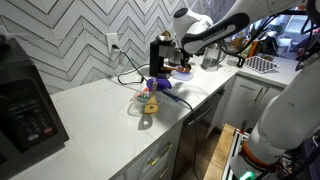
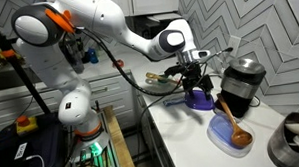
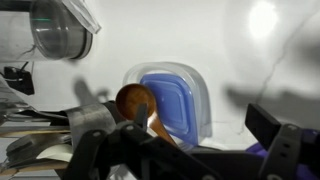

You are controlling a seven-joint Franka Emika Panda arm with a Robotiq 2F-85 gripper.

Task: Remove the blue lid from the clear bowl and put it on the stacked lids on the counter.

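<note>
My gripper [image 1: 188, 60] [image 2: 194, 80] hangs well above the stacked lids [image 1: 160, 85] [image 2: 200, 100], a low blue-purple pile on the white counter. In the wrist view the fingers [image 3: 180, 128] stand wide apart with nothing between them, and a bit of the purple pile [image 3: 258, 151] shows by the right finger. A small clear bowl [image 1: 184, 71] sits just beyond the gripper. I cannot make out the pale blue lid as a separate thing; it may lie on the pile under the gripper.
A blue rectangular container [image 2: 231, 137] [image 3: 170, 105] with a wooden spoon [image 3: 135, 100] lies near the pile. A black coffee machine [image 1: 160, 50] [image 2: 240, 85] stands behind, a metal pot [image 2: 292, 144] beside it, and a microwave [image 1: 25, 105] at the far end.
</note>
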